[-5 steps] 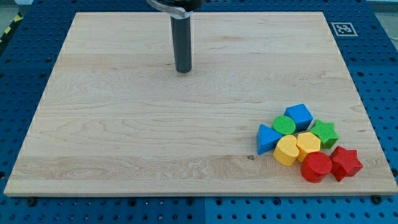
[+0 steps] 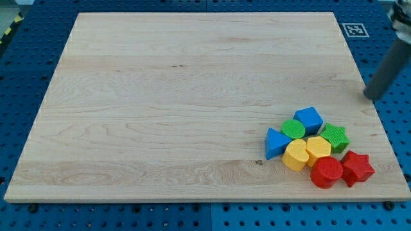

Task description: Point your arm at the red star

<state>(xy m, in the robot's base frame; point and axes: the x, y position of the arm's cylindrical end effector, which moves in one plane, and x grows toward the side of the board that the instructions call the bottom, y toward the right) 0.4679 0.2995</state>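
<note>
The red star (image 2: 358,168) lies at the board's lower right corner, at the right end of a tight cluster of blocks. It touches a red cylinder (image 2: 327,172) on its left. My dark rod comes in from the view's upper right, and my tip (image 2: 372,96) stands near the board's right edge, well above the red star and apart from every block. The green star (image 2: 335,136) is the block closest to the tip.
The cluster also holds a blue cube (image 2: 309,119), a green cylinder (image 2: 293,129), a blue triangle (image 2: 277,142) and two yellow blocks (image 2: 307,153). The wooden board (image 2: 160,115) rests on a blue pegboard. A square marker tag (image 2: 355,29) sits past the upper right corner.
The rod has swept from the board's upper middle to the right edge, and lower in the view. No block has moved.
</note>
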